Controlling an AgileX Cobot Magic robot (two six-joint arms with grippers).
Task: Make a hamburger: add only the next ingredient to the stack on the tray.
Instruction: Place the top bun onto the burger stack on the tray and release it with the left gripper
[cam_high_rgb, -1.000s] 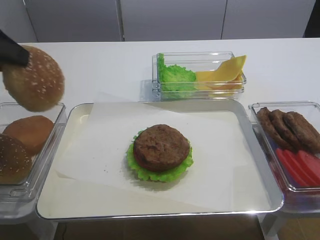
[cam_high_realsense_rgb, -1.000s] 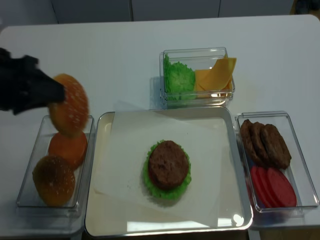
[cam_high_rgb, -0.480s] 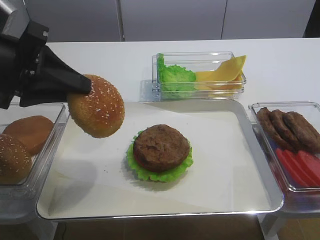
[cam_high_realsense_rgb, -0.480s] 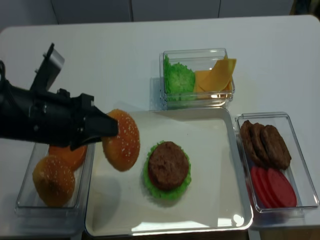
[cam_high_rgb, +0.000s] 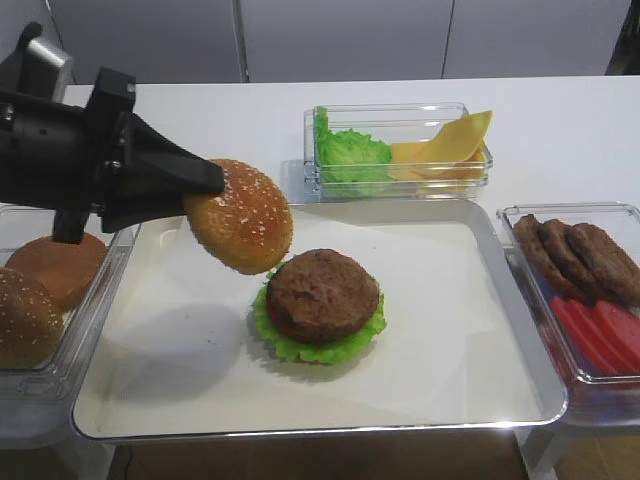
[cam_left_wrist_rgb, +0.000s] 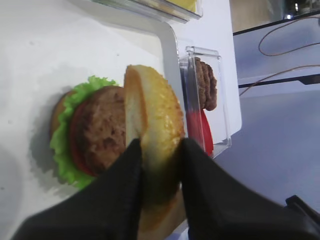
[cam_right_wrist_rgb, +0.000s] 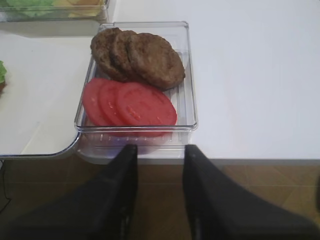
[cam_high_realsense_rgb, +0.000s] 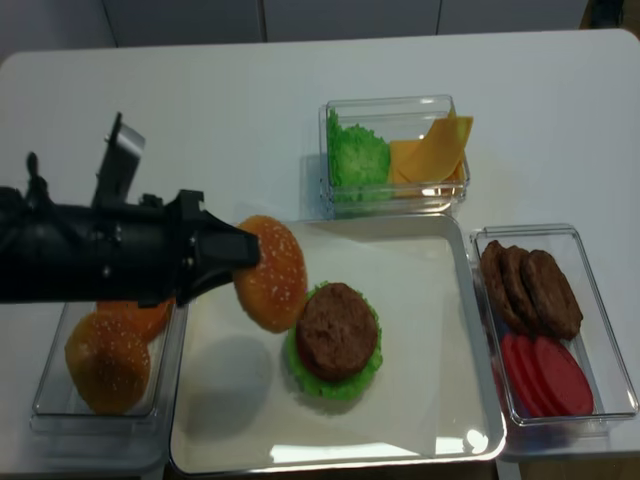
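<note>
My left gripper (cam_high_rgb: 212, 181) is shut on the sesame-seeded bun top (cam_high_rgb: 240, 215), which it holds tilted on edge in the air. The bun top hangs just above and left of the stack (cam_high_rgb: 322, 290), a brown patty on green lettuce over a bun base, in the middle of the paper-lined metal tray (cam_high_rgb: 300, 431). In the left wrist view the bun top (cam_left_wrist_rgb: 155, 125) sits between the fingers (cam_left_wrist_rgb: 127, 170), with the stack (cam_left_wrist_rgb: 97, 135) right behind it. My right gripper (cam_right_wrist_rgb: 159, 152) is open and empty, just past the table's front edge.
A clear box on the left holds a smooth bun (cam_high_rgb: 60, 268) and another seeded bun (cam_high_rgb: 25, 318). A box with lettuce and cheese (cam_high_rgb: 400, 150) stands behind the tray. On the right, a box (cam_right_wrist_rgb: 186, 90) holds loose patties and tomato slices.
My left gripper has carried the bun top to the right, from above the bun box to over the tray beside the stack.
</note>
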